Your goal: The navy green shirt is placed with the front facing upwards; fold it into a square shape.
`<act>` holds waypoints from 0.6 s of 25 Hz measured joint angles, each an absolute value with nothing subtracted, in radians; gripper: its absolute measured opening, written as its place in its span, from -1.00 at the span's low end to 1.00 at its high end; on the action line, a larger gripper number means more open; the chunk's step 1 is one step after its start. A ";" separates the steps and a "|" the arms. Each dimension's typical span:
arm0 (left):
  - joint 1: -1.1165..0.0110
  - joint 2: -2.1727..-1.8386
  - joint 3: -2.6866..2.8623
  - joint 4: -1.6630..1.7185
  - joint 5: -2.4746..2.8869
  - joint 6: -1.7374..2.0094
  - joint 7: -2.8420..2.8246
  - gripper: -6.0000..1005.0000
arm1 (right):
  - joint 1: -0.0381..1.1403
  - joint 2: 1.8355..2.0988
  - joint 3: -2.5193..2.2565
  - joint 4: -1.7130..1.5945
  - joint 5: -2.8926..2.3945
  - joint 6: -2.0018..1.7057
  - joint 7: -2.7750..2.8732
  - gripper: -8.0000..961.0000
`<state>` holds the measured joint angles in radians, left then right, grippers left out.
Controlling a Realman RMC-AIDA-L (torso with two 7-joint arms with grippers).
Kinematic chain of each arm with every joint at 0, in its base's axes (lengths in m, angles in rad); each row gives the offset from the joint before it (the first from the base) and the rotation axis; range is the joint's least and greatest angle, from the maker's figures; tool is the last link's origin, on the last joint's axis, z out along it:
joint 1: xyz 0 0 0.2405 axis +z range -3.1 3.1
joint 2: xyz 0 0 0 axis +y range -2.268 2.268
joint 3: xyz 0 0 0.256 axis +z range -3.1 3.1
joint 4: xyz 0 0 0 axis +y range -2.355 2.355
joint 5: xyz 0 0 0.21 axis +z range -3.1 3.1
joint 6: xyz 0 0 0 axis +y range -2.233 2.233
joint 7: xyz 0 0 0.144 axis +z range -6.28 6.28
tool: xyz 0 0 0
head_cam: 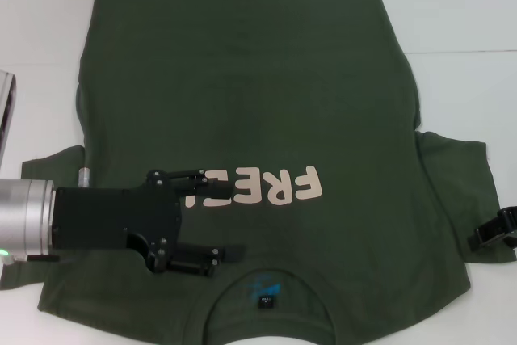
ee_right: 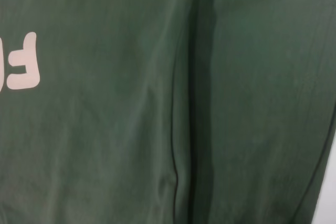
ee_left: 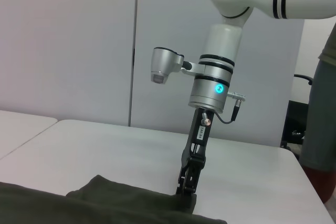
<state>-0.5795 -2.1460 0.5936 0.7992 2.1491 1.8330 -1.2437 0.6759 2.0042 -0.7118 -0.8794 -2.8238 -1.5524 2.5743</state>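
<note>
Hovering over the lower left of the head view, our left tool stretches in from the left edge, its two black fingers spread wide with nothing between them, one finger over the end of the pale pink lettering, the other just above the collar. Our right tool sits at the right edge of that view, beside the sleeve; in the left wrist view it stands nearly upright with its tip down at the edge of the cloth, and we cannot tell whether it is wide or narrow. The navy green shirt lies flat, front up, on the white table, filling most of the head view, collar and black neck label at the bottom centre, hem at the top. A long crease shows in the right wrist view.
</note>
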 joint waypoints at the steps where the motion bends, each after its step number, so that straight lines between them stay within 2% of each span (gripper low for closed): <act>1: -0.579 -2.146 0.594 0.799 2.149 1.833 -1.243 0.71 | 0.677 2.005 -0.712 -0.879 -2.825 -1.552 2.574 0.51; 14: -0.575 -2.146 0.594 0.799 2.149 1.827 -1.240 0.71 | 0.681 2.006 -0.729 -0.885 -2.826 -1.552 2.569 0.06; 15: -0.575 -2.146 0.594 0.799 2.149 1.826 -1.240 0.71 | 0.682 2.005 -0.733 -0.885 -2.826 -1.551 2.570 -0.04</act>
<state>-0.5749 -2.1460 0.5936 0.7992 2.1491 1.8263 -1.2397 0.6818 2.0054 -0.7328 -0.8852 -2.8257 -1.5511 2.5704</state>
